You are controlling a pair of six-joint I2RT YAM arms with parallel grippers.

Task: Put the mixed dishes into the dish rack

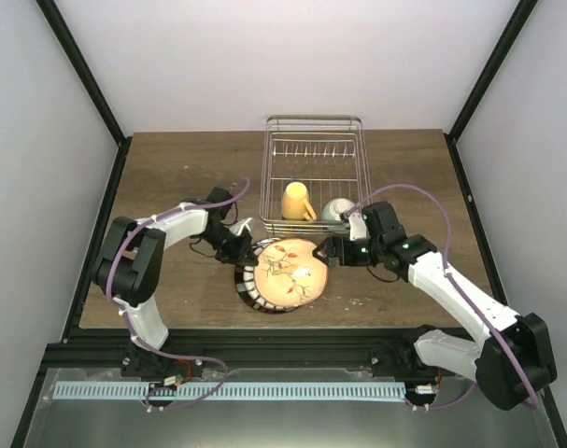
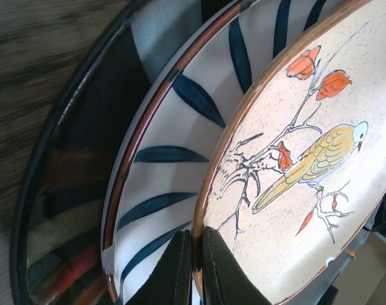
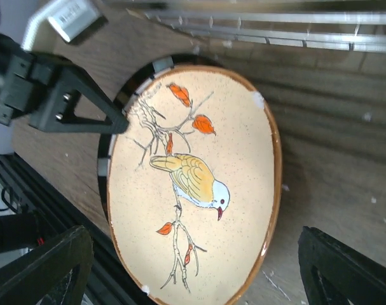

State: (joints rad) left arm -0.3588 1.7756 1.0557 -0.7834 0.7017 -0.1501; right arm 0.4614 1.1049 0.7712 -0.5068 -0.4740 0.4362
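Observation:
The orange-cream plate (image 1: 290,271) with a bird and orange leaves is tilted up off a stack of dark-rimmed plates (image 1: 249,286) in front of the dish rack (image 1: 313,140). My left gripper (image 1: 254,245) is shut on the plate's left rim; in the left wrist view (image 2: 197,236) the fingers pinch the brown rim, above a blue-striped plate (image 2: 158,159) and a black-rimmed plate (image 2: 53,190). My right gripper (image 1: 331,250) is open wide at the plate's right edge, its fingers (image 3: 46,267) apart from the plate (image 3: 193,184). The yellow mug (image 1: 297,201) and pale-teal bowl (image 1: 336,209) sit in the rack.
The rack's upright prongs (image 1: 311,151) stand in its far half; its wire front shows in the right wrist view (image 3: 275,28). The wooden table (image 1: 171,177) is walled by white panels with black frame posts. A black rail (image 1: 283,341) runs along the near edge.

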